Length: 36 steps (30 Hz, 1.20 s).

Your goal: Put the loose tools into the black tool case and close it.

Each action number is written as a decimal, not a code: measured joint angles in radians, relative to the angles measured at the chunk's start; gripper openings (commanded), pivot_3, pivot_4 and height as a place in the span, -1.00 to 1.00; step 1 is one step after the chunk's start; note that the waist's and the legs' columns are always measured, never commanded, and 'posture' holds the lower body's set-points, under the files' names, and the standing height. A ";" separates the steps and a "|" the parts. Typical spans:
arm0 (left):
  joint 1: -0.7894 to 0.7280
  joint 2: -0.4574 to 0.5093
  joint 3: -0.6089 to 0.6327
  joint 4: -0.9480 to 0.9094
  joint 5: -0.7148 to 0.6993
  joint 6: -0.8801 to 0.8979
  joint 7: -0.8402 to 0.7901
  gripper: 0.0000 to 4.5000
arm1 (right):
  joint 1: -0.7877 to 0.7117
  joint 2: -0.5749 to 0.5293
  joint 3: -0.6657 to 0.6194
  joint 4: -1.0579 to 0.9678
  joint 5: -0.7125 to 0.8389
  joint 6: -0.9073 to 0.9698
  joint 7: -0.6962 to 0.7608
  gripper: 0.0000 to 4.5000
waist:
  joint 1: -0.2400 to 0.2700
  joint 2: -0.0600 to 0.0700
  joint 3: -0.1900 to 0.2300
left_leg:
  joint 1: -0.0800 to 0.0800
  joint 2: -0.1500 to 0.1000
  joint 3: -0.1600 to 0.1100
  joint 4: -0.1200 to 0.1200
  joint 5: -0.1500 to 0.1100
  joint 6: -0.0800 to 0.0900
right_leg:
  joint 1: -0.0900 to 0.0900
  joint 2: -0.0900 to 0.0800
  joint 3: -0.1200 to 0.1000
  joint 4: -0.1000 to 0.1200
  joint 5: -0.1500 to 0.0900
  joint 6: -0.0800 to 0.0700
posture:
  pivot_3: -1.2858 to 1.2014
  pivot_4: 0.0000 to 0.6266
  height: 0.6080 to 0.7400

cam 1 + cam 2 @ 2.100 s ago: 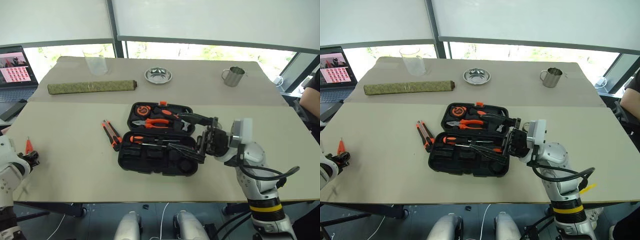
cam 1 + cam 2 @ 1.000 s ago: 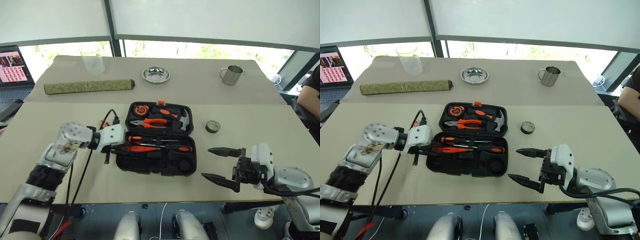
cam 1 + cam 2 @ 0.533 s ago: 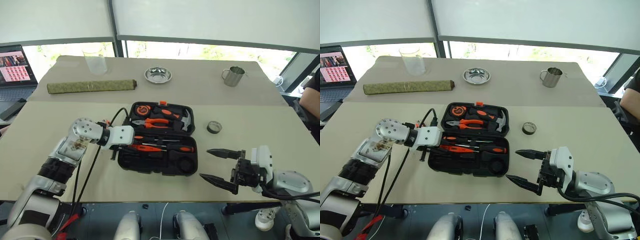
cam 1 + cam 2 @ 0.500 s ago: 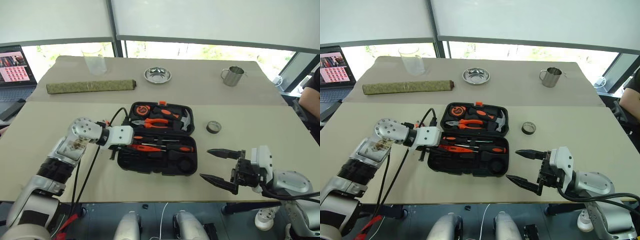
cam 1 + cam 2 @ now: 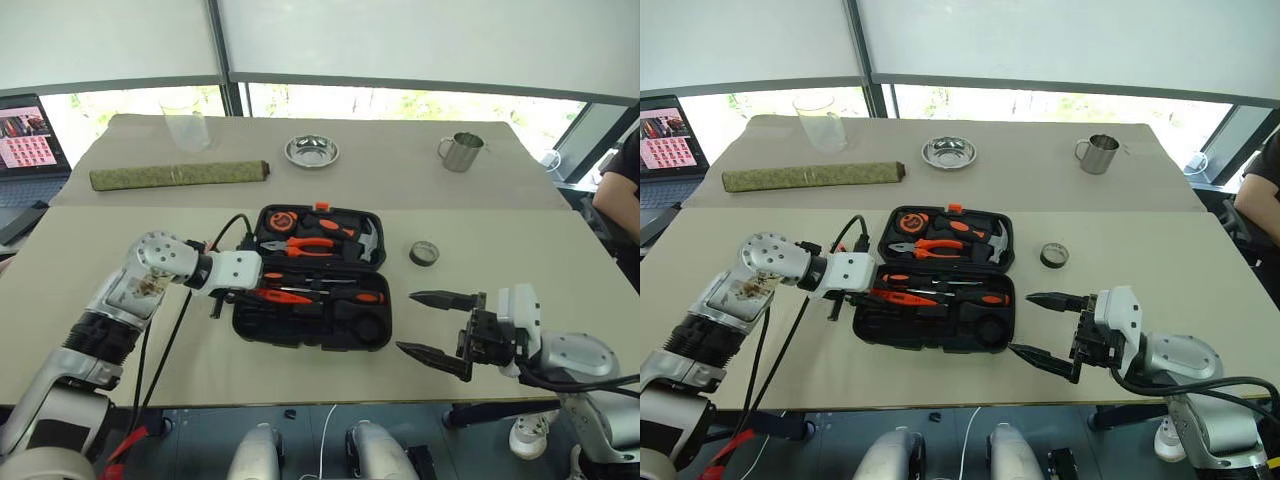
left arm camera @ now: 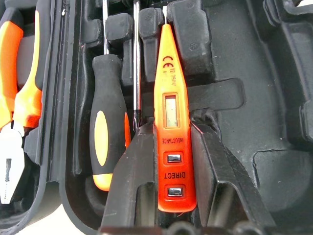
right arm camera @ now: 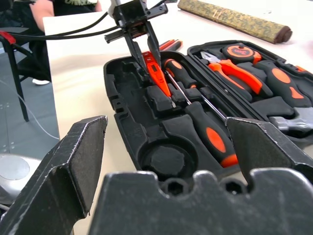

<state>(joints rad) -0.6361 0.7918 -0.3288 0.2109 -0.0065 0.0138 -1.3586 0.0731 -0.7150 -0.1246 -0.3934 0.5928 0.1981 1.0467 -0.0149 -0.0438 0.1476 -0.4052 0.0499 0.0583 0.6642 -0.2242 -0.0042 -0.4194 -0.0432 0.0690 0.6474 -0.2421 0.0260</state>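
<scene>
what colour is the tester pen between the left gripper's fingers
Orange tester pen; clearest in the left wrist view.

free: table (image 5: 300, 375) right of tool case (image 5: 312, 322) | obstacle: tape roll (image 5: 424, 253)

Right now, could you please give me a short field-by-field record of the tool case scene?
case: black tool case open on the table
left gripper: fingers either side of the orange tester pen, which lies in the case
right gripper: open, empty, right of the case
in case: two screwdrivers, pliers, hammer
outside: black tape roll on the table
</scene>
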 measured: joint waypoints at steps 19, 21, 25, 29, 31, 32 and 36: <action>0.066 -0.117 0.269 0.079 -0.308 0.011 -0.024 -0.09 | -0.024 0.039 0.007 -0.008 0.009 0.028 -0.042 1.00 | 0.004 0.000 0.000 | -0.003 0.000 0.000 0.003 0.000 0.000 | -0.002 0.000 0.000 0.000 0.001 -0.001 | 0.03 -0.52 1.00; 0.081 -0.133 0.256 0.098 -0.295 0.003 -0.020 -0.41 | -0.031 0.046 0.014 -0.007 0.008 0.028 -0.050 1.00 | 0.004 0.000 0.000 | -0.003 0.000 -0.001 0.003 0.000 0.000 | -0.002 0.000 0.000 0.000 0.001 -0.001 | 0.03 -0.52 1.00; 0.085 -0.171 0.216 0.131 -0.240 -0.034 0.011 -0.96 | -0.057 0.055 0.019 -0.004 0.006 0.028 -0.056 1.00 | 0.004 0.000 0.000 | -0.004 0.000 -0.001 0.003 0.000 0.000 | -0.002 0.000 0.000 0.000 0.001 -0.001 | 0.03 -0.52 1.00; 0.106 -0.191 0.186 0.135 -0.213 -0.057 0.015 -0.96 | -0.061 0.056 0.030 -0.004 0.000 0.028 -0.059 1.00 | 0.004 0.000 0.000 | -0.004 0.000 -0.001 0.003 0.000 0.000 | -0.002 0.000 0.000 0.000 0.001 -0.001 | 0.03 -0.52 1.00; 0.116 -0.193 0.177 0.137 -0.204 -0.066 0.013 -0.96 | -0.061 0.057 0.030 -0.004 -0.001 0.028 -0.064 1.00 | 0.004 0.000 0.000 | -0.004 0.000 -0.001 0.003 0.000 0.000 | -0.002 0.000 0.000 0.000 0.001 -0.001 | 0.03 -0.52 1.00; 0.123 -0.194 0.177 0.137 -0.204 -0.071 0.011 -0.96 | -0.060 0.057 0.030 -0.004 -0.001 0.028 -0.066 1.00 | 0.004 0.000 0.000 | -0.004 0.000 -0.001 0.003 0.000 0.000 | -0.002 0.000 0.000 0.000 0.001 -0.001 | 0.03 -0.52 1.00; 0.124 -0.212 0.174 0.141 -0.194 -0.082 0.018 -0.96 | -0.059 0.062 0.033 -0.004 -0.004 0.028 -0.070 1.00 | 0.004 0.000 0.000 | -0.003 0.000 -0.001 0.003 0.000 0.000 | -0.001 0.000 0.000 0.000 0.001 -0.001 | 0.03 -0.52 1.00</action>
<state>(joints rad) -0.5125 0.5795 -0.1551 0.3520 -0.2001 -0.0678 -1.3404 0.0139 -0.6535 -0.0917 -0.3974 0.5888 0.2263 0.9772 -0.0112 -0.0441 0.1479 -0.4086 0.0499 0.0577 0.6671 -0.2243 -0.0039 -0.4207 -0.0435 0.0687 0.6479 -0.2414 0.0252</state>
